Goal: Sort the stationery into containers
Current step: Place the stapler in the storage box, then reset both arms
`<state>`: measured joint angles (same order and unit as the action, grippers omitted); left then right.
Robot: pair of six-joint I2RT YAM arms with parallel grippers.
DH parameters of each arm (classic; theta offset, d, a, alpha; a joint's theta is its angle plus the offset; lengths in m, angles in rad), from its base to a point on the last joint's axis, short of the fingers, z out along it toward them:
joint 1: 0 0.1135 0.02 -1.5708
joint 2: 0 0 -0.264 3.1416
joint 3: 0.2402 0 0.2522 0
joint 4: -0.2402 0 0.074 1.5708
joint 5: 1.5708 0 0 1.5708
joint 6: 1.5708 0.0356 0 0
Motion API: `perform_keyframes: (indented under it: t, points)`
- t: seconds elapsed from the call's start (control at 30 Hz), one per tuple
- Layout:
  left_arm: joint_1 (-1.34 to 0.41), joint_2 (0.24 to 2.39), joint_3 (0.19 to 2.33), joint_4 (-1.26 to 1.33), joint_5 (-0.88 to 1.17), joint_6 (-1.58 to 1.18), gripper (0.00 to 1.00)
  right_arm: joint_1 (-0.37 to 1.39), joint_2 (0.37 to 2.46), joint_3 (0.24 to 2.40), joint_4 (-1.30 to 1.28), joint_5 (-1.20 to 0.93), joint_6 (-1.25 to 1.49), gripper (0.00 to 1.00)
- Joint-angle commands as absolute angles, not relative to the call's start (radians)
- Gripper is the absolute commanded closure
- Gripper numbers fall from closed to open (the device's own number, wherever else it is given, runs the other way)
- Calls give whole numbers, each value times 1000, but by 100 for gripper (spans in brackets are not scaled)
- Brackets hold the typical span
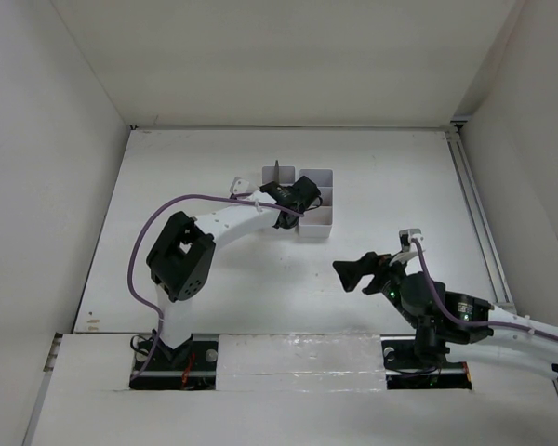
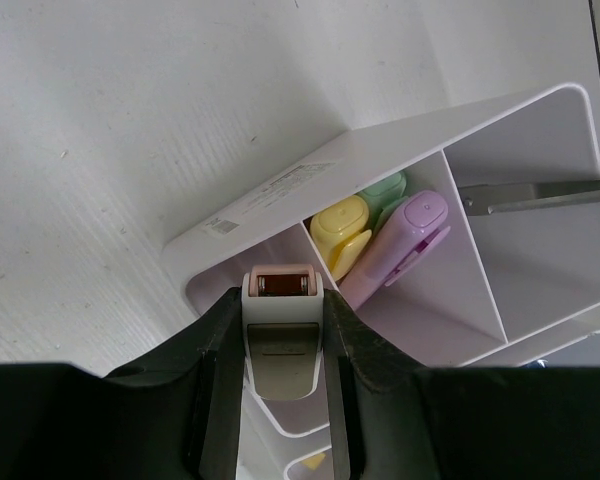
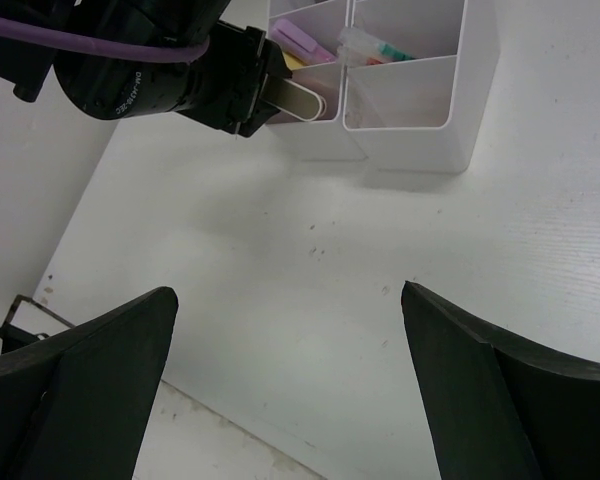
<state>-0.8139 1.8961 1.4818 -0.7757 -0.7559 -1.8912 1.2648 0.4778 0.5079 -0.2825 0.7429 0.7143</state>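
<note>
My left gripper (image 2: 283, 345) is shut on the white-pink stapler (image 2: 283, 320) and holds it nose first over a near compartment of the white organisers (image 2: 280, 190). The neighbouring compartment holds yellow (image 2: 340, 232), pink (image 2: 408, 235) and green (image 2: 385, 188) highlighters. A scissors blade (image 2: 540, 196) crosses the far compartment. From above, the left gripper (image 1: 293, 197) sits over the organisers (image 1: 321, 200). My right gripper (image 1: 353, 272) is open and empty above bare table, well short of the organisers (image 3: 410, 100). The right wrist view also shows the held stapler (image 3: 300, 98).
White walls enclose the table on the left, back and right. A metal rail (image 1: 474, 204) runs along the right side. The left arm's purple cable (image 1: 167, 209) loops over the table's left half. A clear item (image 3: 360, 42) lies in a middle compartment.
</note>
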Motion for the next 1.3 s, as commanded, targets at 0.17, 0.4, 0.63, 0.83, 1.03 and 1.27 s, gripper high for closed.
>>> perform_keyframes:
  t: [0.17, 0.4, 0.63, 0.83, 1.03, 1.27]
  points:
    - [-810, 1884, 1488, -785, -854, -2120, 79, 1270, 471, 506, -242, 732, 696, 0]
    - [-810, 1855, 1459, -738, -854, -2074, 50, 1270, 471, 506, -242, 723, 696, 0]
    - [-810, 1799, 1428, -689, -864, -2046, 48, 1270, 471, 506, -232, 723, 687, 0]
    - [-841, 1704, 1375, -612, -885, -1971, 47, 1270, 471, 506, -232, 713, 687, 0]
    - [-883, 1541, 1266, -516, -929, -1875, 24, 1270, 480, 538, -241, 724, 669, 0]
    - [-894, 1392, 1186, -437, -950, -1492, 7, 1270, 552, 713, -466, 794, 709, 0]
